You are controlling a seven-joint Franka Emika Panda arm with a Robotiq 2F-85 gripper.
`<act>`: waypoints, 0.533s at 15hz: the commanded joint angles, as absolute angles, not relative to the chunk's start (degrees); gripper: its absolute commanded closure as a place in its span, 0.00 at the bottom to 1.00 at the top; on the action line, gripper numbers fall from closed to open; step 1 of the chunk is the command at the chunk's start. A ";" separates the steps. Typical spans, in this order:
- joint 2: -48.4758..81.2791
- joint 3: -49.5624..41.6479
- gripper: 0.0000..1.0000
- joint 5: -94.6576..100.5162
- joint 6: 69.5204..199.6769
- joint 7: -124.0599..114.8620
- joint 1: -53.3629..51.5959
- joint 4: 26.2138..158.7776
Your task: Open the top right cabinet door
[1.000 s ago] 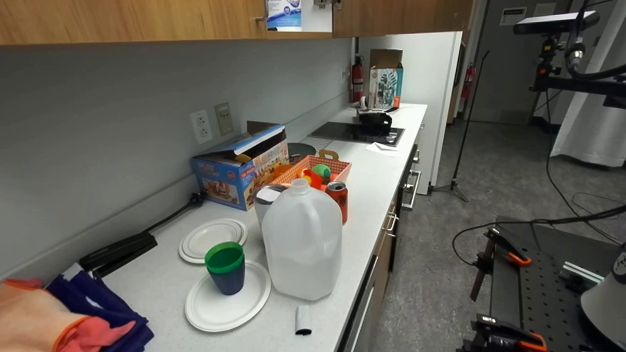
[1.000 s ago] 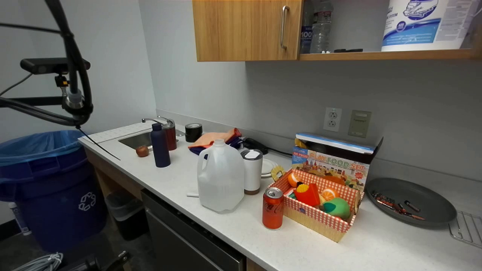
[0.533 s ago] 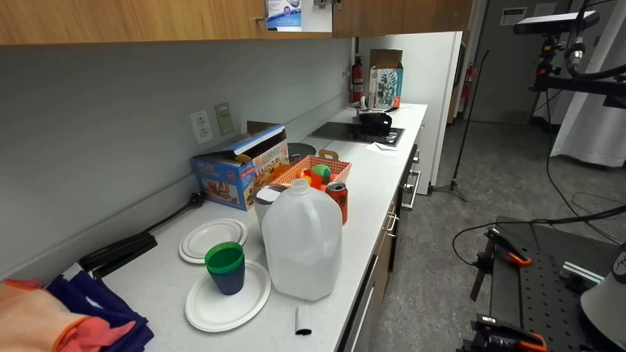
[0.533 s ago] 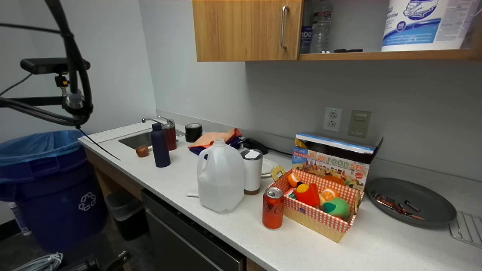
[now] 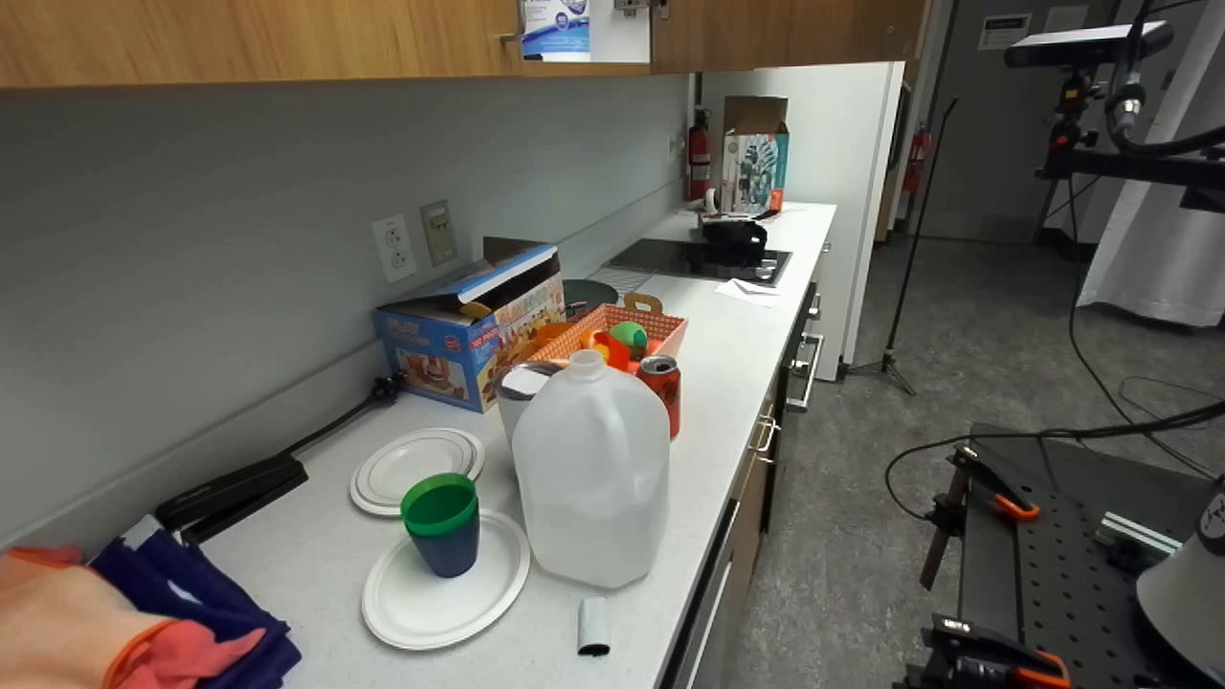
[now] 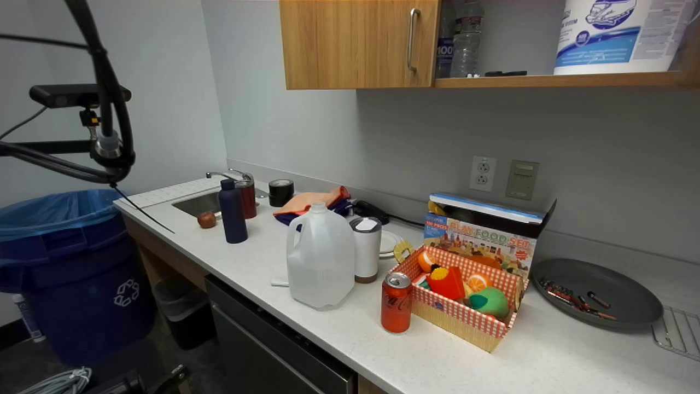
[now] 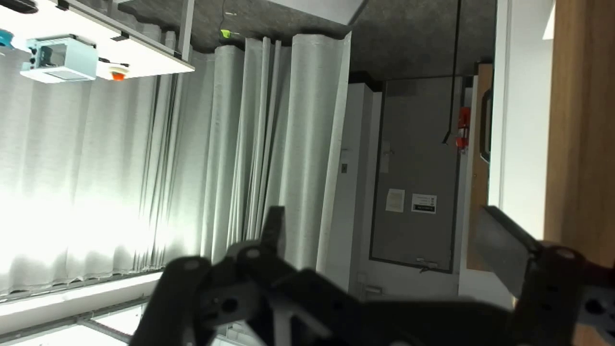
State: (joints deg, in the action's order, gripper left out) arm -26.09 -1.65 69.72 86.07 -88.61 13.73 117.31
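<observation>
Gripper checked in the wrist view: its 2 fingers stand well apart, with nothing seen clamped between them. We locate the top right cabinet door in the upper run, past an exposed bay where a white tub stands on the shelf. 1 finger appears close beside a wood panel, which we take for that door; contact we cannot confirm. We judge the spread leaves room to hook or push its edge.

We read the door as swung out: hinge at the bay, free edge pointing away from the wall. Its lower edge lies near level; its top is cropped, so we only judge the long axis upright. Opening appears, in our judgement, largely achieved.
</observation>
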 commanded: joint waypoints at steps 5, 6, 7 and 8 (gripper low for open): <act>-29.78 -2.50 0.00 72.64 82.90 -85.51 9.97 118.96; -30.14 -2.24 0.00 73.62 81.94 -84.87 9.90 118.93; -30.70 -2.15 0.00 74.46 81.27 -84.19 9.65 119.04; -31.48 -2.15 0.00 74.90 80.90 -83.17 9.20 119.22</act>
